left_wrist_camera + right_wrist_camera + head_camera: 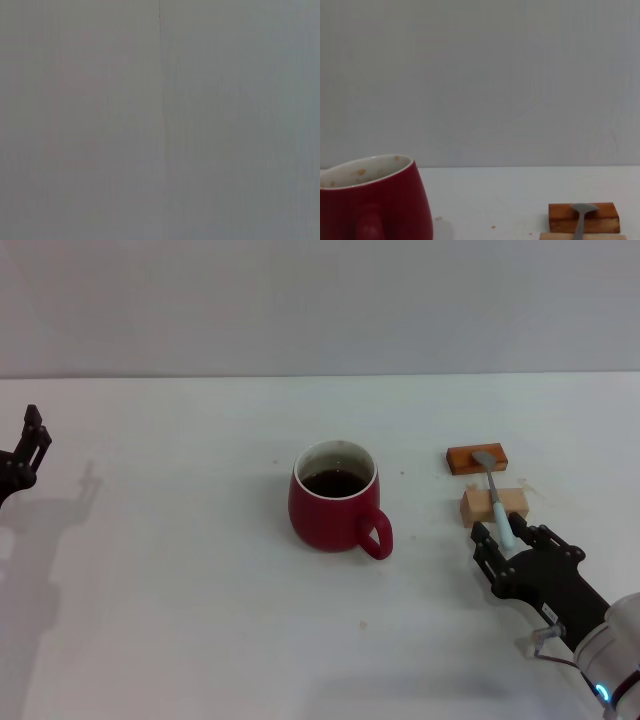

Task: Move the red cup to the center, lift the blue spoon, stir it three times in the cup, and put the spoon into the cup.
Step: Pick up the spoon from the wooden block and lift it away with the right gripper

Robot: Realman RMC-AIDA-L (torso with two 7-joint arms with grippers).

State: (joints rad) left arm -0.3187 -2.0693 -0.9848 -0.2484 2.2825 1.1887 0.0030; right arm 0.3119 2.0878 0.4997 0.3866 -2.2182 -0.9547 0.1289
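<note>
**Right gripper closing in on the spoon handle, cup already mid-table**

The right gripper [497, 537] sits low at the near end of the blue spoon [497, 502], its jaws spread to either side of the pale handle tip; whether they actually touch it I cannot tell. The spoon lies propped across two small blocks: its handle rests on the light wooden block [493, 506] and its grey bowl on the orange-brown block [477, 457] just beyond. Further to the robot's left, apart from the blocks, the red cup [335, 497] stands upright on the white table [180, 570], handle toward the robot, dark liquid inside.

The left gripper [24, 455] hangs at the far left edge of the table, away from everything; its jaws look parted and hold nothing.

Judging by the layout, the cup move looks done, since it stands about mid-table. Lifting the spoon, three stirs and dropping it into the cup remain.

No brand, label or writing is readable anywhere.
</note>
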